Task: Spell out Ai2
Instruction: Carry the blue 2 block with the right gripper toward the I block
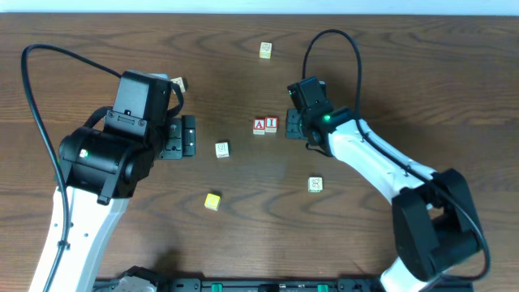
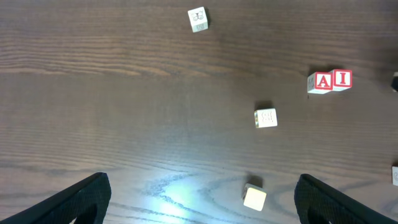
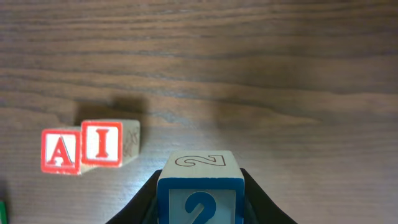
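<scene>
A red A block [image 1: 259, 125] and a red I block [image 1: 271, 124] stand touching side by side on the wooden table; they also show in the right wrist view, A [image 3: 60, 151] and I [image 3: 101, 144], and in the left wrist view [image 2: 329, 81]. My right gripper [image 1: 293, 124] is shut on a blue 2 block [image 3: 200, 186], held just right of the I block and apart from it. My left gripper [image 2: 199, 199] is open and empty, to the left over the table.
Loose blocks lie around: a pale one [image 1: 222, 149] and a yellow one [image 1: 212, 201] left of centre, a pale one [image 1: 315, 185] at lower right, one [image 1: 266, 50] at the far top, one [image 1: 178, 83] by the left arm.
</scene>
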Tool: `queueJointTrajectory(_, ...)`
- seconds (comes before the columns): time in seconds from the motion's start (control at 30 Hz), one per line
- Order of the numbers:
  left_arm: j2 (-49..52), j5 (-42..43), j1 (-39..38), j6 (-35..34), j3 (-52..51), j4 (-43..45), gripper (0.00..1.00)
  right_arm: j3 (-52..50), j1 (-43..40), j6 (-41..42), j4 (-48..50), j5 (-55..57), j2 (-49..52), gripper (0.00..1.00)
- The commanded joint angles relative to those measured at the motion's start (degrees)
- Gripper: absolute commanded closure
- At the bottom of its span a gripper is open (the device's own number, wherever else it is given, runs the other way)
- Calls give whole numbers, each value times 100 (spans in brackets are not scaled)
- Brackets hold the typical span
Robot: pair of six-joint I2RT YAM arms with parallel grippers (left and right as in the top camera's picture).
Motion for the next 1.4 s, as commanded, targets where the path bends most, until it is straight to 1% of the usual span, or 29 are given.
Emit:
queueJointTrajectory(0.0, 9, 22, 4, -72, 17, 17, 5, -33, 22, 109, 125, -52, 138, 75)
queueJointTrajectory(0.3, 9, 22, 4, -114, 17, 96, 5, -33, 61, 138, 210, -55, 363, 78)
queueJointTrajectory(0.93, 9, 20, 4, -114, 17, 101, 4, -33, 197, 240, 603, -181, 935, 76)
queueJointTrajectory(1.0, 9, 20, 4, -111, 17, 114, 4, -33, 195, 238, 621, -181, 935, 73)
queueJointTrajectory(1.1, 9, 20, 4, -111, 17, 122, 5, -33, 195, 238, 664, -179, 935, 59)
queueJointTrajectory(1.13, 9, 20, 4, -111, 17, 120, 5, -33, 197, 238, 675, -179, 935, 56)
queueJointTrajectory(1.27, 9, 20, 4, -111, 17, 122, 5, 55, 188, 234, 769, -153, 896, 53)
queueJointTrajectory(1.37, 9, 20, 4, -111, 17, 120, 4, 232, 162, 214, 717, -74, 820, 54)
